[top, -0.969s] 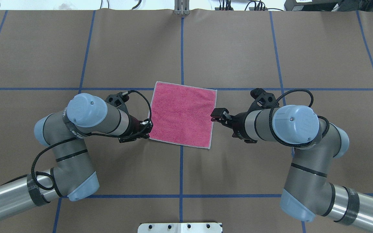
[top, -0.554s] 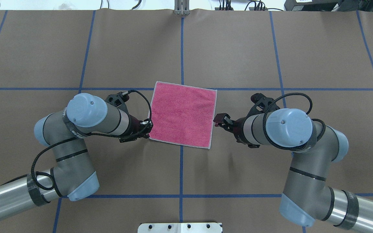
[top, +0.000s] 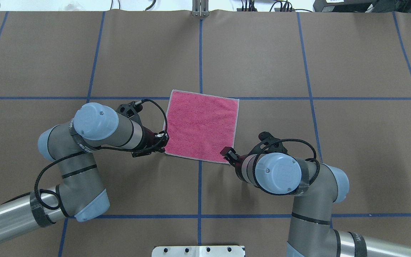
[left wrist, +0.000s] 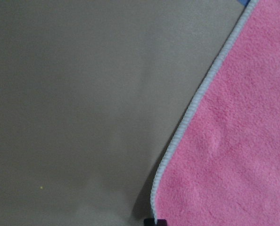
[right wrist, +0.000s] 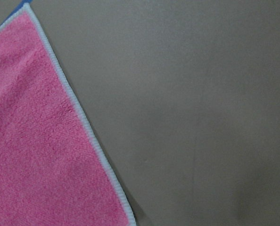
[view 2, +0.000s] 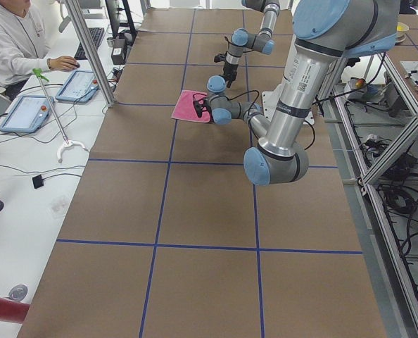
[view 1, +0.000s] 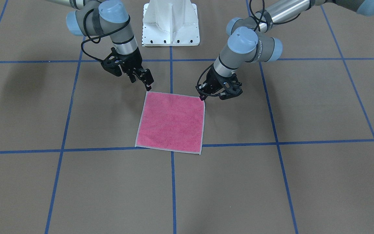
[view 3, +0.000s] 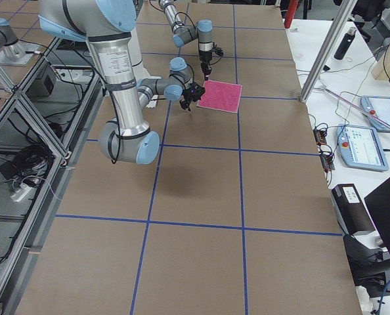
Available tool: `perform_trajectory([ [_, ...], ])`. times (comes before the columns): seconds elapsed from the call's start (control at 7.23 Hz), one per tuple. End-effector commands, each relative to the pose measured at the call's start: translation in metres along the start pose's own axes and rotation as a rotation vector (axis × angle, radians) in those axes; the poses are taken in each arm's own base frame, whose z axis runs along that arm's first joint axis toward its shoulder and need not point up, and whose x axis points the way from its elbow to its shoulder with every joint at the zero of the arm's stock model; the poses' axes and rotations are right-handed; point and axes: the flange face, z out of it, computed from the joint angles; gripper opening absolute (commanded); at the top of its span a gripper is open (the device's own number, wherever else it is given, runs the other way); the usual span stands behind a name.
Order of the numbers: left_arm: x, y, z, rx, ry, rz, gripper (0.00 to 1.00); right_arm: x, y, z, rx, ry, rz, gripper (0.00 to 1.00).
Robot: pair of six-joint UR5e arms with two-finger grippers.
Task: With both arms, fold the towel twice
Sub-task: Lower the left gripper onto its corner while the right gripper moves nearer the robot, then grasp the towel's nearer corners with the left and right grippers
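The towel [top: 200,126] lies flat on the brown table, pink face up, with a light grey border; it also shows in the front view [view 1: 170,122]. My left gripper [top: 163,144] sits low at the towel's near-left corner and looks shut on it [view 1: 202,97]. The left wrist view shows the towel's edge [left wrist: 234,141] running down to two black fingertips [left wrist: 155,221]. My right gripper [top: 226,152] hovers just over the near-right corner [view 1: 148,86], wide open and empty. The right wrist view shows only the towel [right wrist: 36,141] and bare table.
Blue tape lines [top: 200,53] grid the brown table cover. The white bolted pedestal [view 1: 170,22] stands at the robot's side. A metal post [top: 200,9] stands at the far edge. An operator [view 2: 15,42] sits beside the table with tablets [view 2: 26,113].
My right arm has swung toward the robot along the towel's right edge, from mid-edge to the near-right corner. The left arm and the towel have not moved.
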Motion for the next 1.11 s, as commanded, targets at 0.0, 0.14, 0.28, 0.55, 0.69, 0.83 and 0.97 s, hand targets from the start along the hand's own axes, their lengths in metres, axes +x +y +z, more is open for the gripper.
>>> perform_trajectory([
  [0.0,0.000,0.000,0.000,0.000,0.000,0.000,0.00,-0.009,0.006,0.005,0.017,-0.012,0.029,0.86],
  [0.14,0.000,0.000,0.000,0.002,0.000,0.000,0.00,-0.010,0.004,0.004,0.035,-0.026,0.027,0.84],
  [0.28,0.000,0.000,0.000,0.002,0.000,0.000,0.00,-0.015,0.006,0.002,0.036,-0.035,0.029,0.82],
  [0.55,0.000,0.000,0.000,0.002,0.000,0.000,0.00,-0.017,0.007,0.001,0.035,-0.048,0.110,0.78],
  [0.69,0.000,-0.001,-0.001,0.003,0.002,-0.001,0.00,-0.021,0.008,0.000,0.036,-0.053,0.123,0.78],
  [0.83,0.000,0.000,-0.001,0.001,0.001,-0.001,0.00,-0.020,0.008,0.001,0.038,-0.053,0.173,0.76],
  [0.97,0.001,0.000,-0.001,0.001,0.003,0.001,0.00,-0.022,0.008,0.000,0.042,-0.060,0.203,0.72],
])
